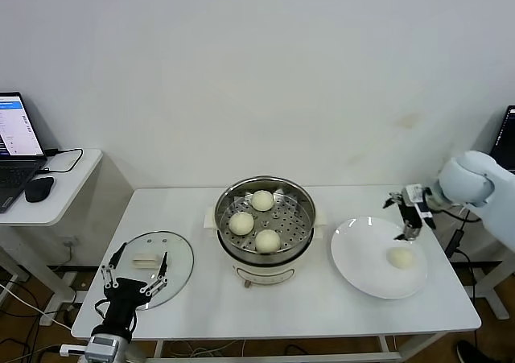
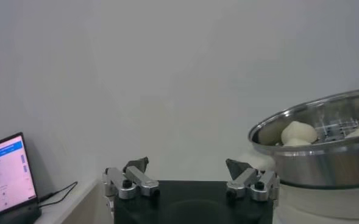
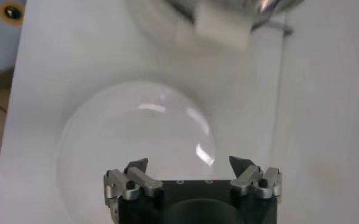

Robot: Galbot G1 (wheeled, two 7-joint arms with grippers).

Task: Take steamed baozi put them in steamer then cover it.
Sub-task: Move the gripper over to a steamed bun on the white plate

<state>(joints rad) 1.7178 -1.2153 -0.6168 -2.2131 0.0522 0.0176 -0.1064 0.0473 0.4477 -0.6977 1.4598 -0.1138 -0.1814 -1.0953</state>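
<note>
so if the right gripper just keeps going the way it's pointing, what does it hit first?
Probably the white plate: the open right gripper points down at its bare surface. The last baozi is out of the wrist view, so likely missed; depth is unclear.

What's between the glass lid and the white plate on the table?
The steamer, holding three baozi, stands between the lid and the plate; the head view shows it. A fourth bun lies on the plate.

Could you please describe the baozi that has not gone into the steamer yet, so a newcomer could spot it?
On the white table, right of the steel steamer, sits a flat white plate. The lone baozi lies on it, just below the open right gripper; the other three sit inside the steamer.
</note>
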